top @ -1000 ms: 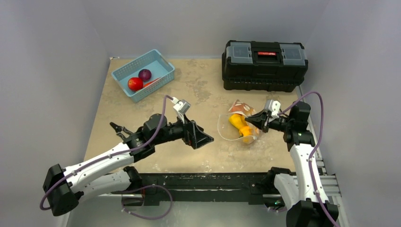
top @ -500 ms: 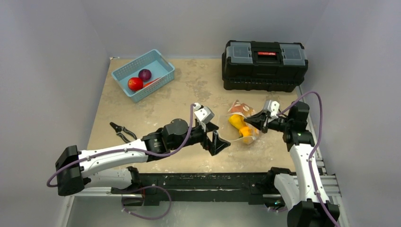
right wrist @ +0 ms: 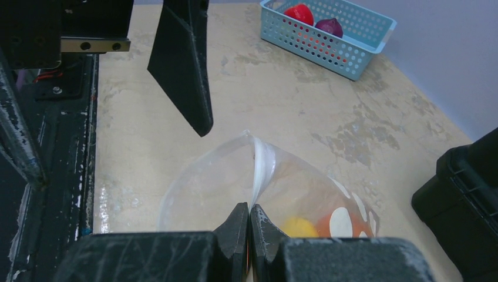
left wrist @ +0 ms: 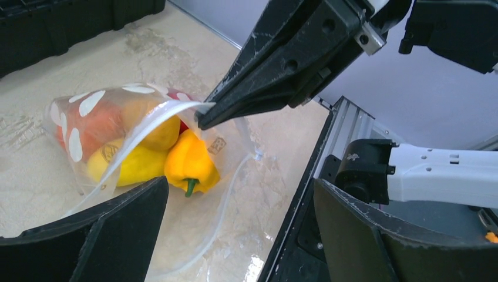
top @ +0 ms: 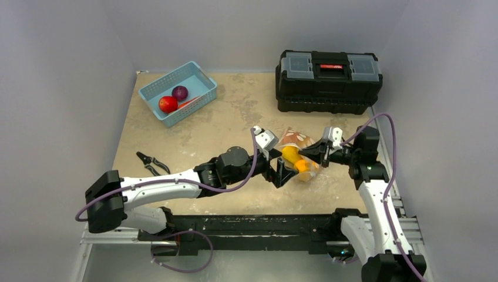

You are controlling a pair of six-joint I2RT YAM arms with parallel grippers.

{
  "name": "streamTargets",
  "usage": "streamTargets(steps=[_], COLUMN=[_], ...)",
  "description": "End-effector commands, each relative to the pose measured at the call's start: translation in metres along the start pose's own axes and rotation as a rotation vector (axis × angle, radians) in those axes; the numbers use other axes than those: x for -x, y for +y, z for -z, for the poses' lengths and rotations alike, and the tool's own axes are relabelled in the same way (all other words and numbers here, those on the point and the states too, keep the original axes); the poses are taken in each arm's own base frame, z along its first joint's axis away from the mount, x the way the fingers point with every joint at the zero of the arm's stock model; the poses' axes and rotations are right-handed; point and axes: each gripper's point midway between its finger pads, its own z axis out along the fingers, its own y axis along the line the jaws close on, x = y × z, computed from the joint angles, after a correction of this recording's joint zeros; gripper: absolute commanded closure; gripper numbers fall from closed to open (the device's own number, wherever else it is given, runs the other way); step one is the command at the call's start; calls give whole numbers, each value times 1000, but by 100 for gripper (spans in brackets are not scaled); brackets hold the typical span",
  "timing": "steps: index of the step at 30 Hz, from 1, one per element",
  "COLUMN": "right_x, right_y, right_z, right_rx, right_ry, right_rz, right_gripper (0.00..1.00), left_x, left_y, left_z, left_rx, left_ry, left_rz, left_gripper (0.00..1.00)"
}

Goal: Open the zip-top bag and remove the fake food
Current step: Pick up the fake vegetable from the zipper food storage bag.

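**Bag pinched open on the right of the worktop**

A mottled tan worktop (top: 235, 123) sits between plain grey walls. The zip-top bag (top: 298, 143) lies on its right half, in front of a black toolbox (top: 327, 73) and between the two arms. It is clear plastic with white dots, slumped on its side with its mouth gaping toward the left arm.

The fake food (left wrist: 138, 154) is bunched in the closed end: a reddish-orange piece at the back and rounded yellow pieces in front of it. A yellow pepper (left wrist: 189, 161) with a green stem lies at the mouth. Whether it is fully out of the plastic cannot be told.

The right fingers (right wrist: 239, 226) are clenched on the upper lip of the mouth, gripping the white zip strip (right wrist: 262, 165) and holding that edge lifted off the worktop. The lower lip trails flat on the surface.

The left fingers (left wrist: 111, 235) are spread wide and hold nothing. In the left wrist view they frame the opening — one on each side, low and just beside it.

Well away at the far left corner stands a light-blue basket (top: 154, 88) holding a red fruit (top: 168, 104) and a purple one (top: 180, 92). A pair of pliers (top: 150, 163) lies near the left edge, apart from everything else.
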Motion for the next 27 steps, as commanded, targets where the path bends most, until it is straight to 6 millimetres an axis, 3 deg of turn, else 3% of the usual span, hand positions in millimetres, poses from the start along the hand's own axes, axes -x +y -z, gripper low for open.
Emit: streamTargets(steps=[1,7,10,17,27], right_x=[17,15,14,11,8], right_y=[5,7,4,1,-1], right_z=[-5,-10,-11,-11,-11], right_rx=[43,59,47,28,25], right_ry=[-34,-26,-15,-5,2], right_rz=[36,31,34,29,23], right_gripper=[100,100,100,100,100], left_x=[28,13,-3,-22,-41], left_y=[-8,6,16,35,52], left_z=[-8,-25,-30,-30,-53], left_rx=[-19,46,87,168,260], left_ry=[-133,-113,-90,-74,-39], left_rz=[23,58,77,96,116], left_gripper=[8,21,34,38,50])
